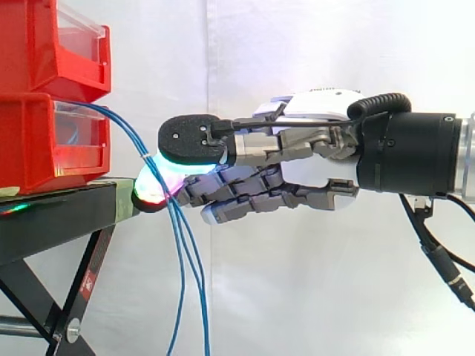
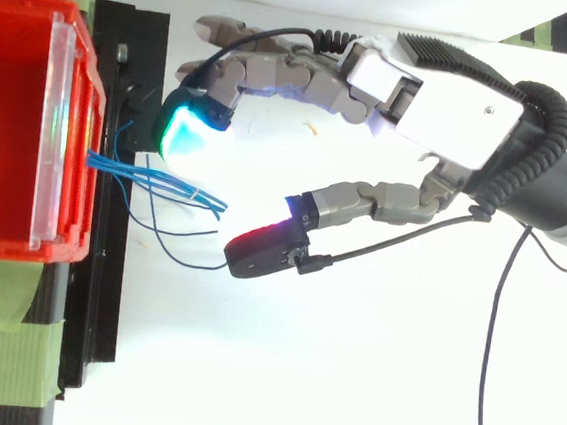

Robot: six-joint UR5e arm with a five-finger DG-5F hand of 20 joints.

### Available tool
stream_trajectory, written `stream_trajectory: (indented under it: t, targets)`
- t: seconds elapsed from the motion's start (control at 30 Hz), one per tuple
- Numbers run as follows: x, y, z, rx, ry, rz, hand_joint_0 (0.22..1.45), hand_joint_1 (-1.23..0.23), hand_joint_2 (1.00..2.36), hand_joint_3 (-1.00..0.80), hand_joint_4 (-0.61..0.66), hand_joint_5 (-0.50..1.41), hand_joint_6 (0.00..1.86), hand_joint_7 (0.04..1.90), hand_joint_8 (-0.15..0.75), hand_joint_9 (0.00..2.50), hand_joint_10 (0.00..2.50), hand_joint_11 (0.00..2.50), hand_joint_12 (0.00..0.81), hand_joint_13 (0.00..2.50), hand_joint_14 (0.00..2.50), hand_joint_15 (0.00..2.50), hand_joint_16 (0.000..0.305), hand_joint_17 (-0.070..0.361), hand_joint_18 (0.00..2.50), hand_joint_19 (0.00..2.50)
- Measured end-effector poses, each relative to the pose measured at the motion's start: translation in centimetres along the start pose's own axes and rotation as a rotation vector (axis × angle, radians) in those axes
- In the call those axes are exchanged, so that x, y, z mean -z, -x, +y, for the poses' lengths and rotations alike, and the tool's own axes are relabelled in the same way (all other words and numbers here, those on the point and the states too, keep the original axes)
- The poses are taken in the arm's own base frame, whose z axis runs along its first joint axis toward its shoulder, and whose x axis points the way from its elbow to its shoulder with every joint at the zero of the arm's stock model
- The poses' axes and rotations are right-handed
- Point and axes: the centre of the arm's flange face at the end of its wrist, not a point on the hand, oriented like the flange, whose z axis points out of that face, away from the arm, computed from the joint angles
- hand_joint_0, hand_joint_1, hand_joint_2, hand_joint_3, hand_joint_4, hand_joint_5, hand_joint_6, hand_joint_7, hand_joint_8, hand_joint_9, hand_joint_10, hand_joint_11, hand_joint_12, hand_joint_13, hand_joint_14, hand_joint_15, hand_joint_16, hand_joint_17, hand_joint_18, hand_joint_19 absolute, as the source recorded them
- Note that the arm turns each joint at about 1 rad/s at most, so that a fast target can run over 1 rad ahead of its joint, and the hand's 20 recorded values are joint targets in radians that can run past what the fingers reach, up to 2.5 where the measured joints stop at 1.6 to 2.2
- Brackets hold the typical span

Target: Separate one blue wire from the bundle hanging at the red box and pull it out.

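Several thin blue wires (image 1: 180,274) leave the front of the lower red bin (image 1: 37,141) and hang down past the edge of the black stand. From above, the wires (image 2: 166,183) fan out from the red bin (image 2: 11,116). My hand (image 1: 312,159) reaches in from the right at wire height. In the top view the hand (image 2: 445,98) is spread, with the bundle lying in the wide gap between the cyan-green fingertips (image 2: 186,133) and the red-glowing thumb pad (image 2: 260,248). Neither pad visibly clamps a wire. One darker strand loops toward the thumb.
A second red bin (image 1: 52,44) is stacked on the lower one. The black stand (image 1: 59,215) with its angled legs sits under the bins, and green tape (image 2: 9,347) marks its corner. The white curtain hangs behind.
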Motion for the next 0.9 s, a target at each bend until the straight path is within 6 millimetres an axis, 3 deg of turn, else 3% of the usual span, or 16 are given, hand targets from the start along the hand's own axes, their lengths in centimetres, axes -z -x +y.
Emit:
stream_trajectory:
  t: [0.73,0.9]
  targets:
    - [-0.6,-0.5,1.1,-0.005,0.06,-0.034,0.6,-0.74,1.0,-0.5,0.27,-0.14,0.5,1.22,0.299,0.48,0.01,0.22,0.332,0.2,0.0,0.11,0.047,0.106,0.22,0.35]
    - [-0.7,-1.5,0.2,0.018,0.057,-0.025,0.6,-0.74,1.0,-0.5,0.28,-0.14,0.5,1.23,0.3,0.49,0.01,0.22,0.333,0.21,0.0,0.12,0.047,0.106,0.22,0.35]
